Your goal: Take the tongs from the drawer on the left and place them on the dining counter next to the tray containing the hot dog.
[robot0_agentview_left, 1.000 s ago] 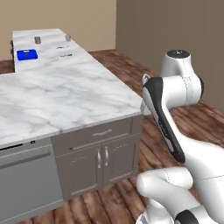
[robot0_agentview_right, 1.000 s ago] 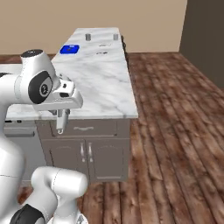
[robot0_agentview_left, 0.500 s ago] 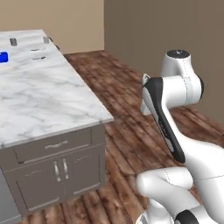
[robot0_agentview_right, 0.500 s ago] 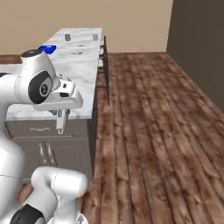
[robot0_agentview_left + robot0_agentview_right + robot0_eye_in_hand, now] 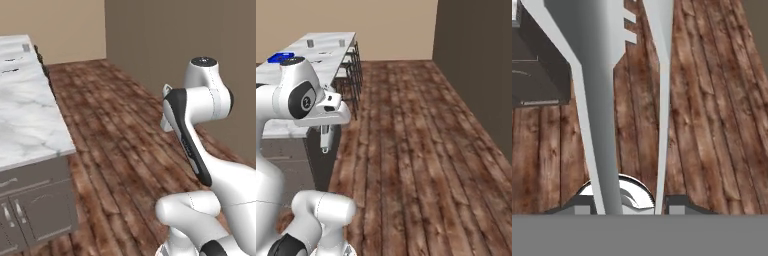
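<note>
Between the gripper (image 5: 626, 202) fingers the tongs (image 5: 612, 75) are clamped — their two silvery arms run up the hand view over plank floor (image 5: 712, 115), scalloped tips at the top. From the right base view they hang down just off the near end of the dining counter (image 5: 326, 55), whose far left corner carries the blue tray (image 5: 280, 57) — well apart from the tongs.

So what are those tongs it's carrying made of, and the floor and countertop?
Tongs: likely metal, smooth silvery-grey with a soft sheen. Floor: looks like dark reddish-brown wooden planks with visible grain. Countertop: seems marble, white and polished with grey veins.
</note>
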